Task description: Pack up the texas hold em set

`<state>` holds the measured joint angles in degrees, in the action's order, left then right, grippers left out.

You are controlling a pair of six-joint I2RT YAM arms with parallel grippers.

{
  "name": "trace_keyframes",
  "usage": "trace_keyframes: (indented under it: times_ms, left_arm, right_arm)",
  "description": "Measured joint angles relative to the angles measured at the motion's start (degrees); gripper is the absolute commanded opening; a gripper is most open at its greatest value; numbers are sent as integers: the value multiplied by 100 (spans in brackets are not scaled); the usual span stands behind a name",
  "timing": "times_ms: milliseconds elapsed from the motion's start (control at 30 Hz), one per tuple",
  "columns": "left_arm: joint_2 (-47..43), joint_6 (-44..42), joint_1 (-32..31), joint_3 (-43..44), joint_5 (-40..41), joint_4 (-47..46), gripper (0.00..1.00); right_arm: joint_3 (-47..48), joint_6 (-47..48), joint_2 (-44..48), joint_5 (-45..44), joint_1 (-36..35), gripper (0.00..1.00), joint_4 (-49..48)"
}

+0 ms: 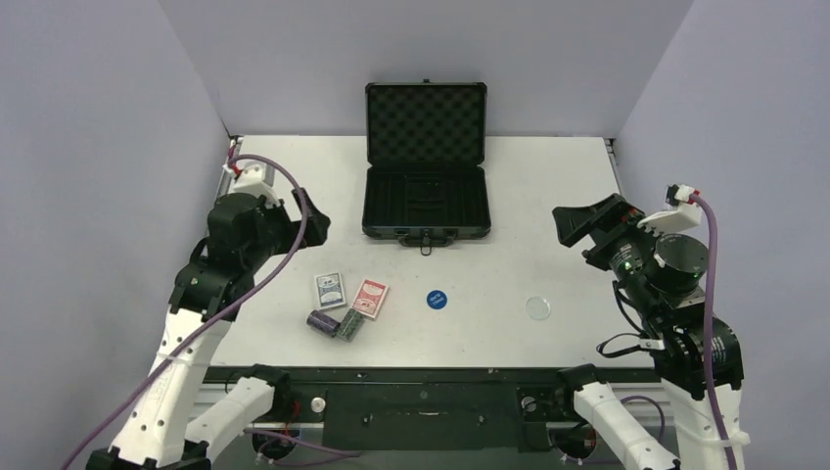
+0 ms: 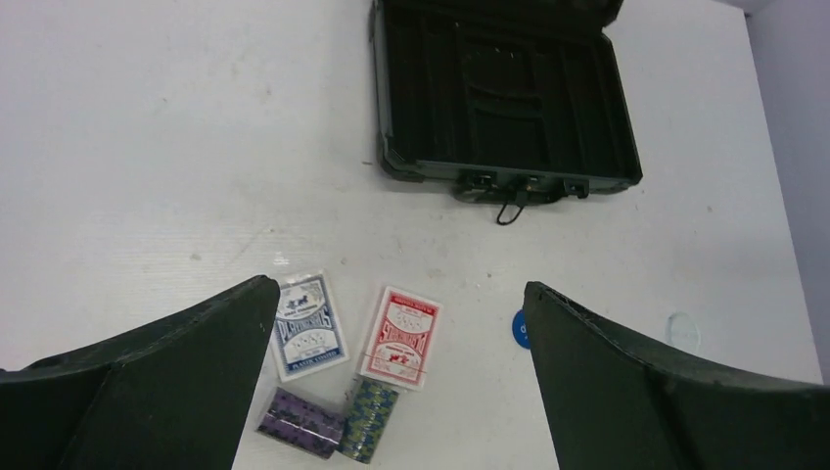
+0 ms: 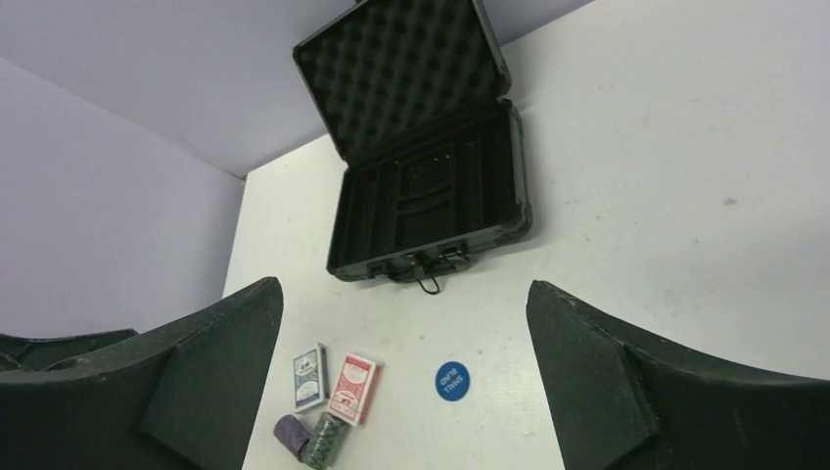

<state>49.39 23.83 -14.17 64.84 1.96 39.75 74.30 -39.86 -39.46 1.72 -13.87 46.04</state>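
Case (image 1: 426, 201) open, nothing packed; your red deck (image 1: 370, 298), blue deck (image 1: 330, 291), purple stack (image 1: 322, 321), green stack (image 1: 348, 324), blue disc (image 1: 437, 299), clear disc (image 1: 537, 308) on surface (image 1: 548, 176); left end effector (image 2: 396, 286), right end effector (image 3: 403, 285) released.

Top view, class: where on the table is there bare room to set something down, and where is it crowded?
Bare: the table either side of the open case, and the strip between its front and the blue disc. Crowded: near left, where blue deck, red deck, purple chips and green chips huddle.
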Motion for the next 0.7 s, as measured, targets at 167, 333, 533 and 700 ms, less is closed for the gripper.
trace_keyframes:
  times_ms: [167,333,533,700]
  left_arm:
    - [603,352,-855,17,304,85,96]
    - [1137,684,-1432,57,785,323,96]
    - [1189,1073,-2269,-127,1598,428,96]
    - [1353,1423,-2662,-170,1884,610,96]
  right_arm:
    - [-164,26,251,-448,0,90,533]
    - [-81,254,275,-927,0,90,1316]
    - [138,457,122,-1388,0,90,2194]
    - [170,579,9,-1591,0,86,2682]
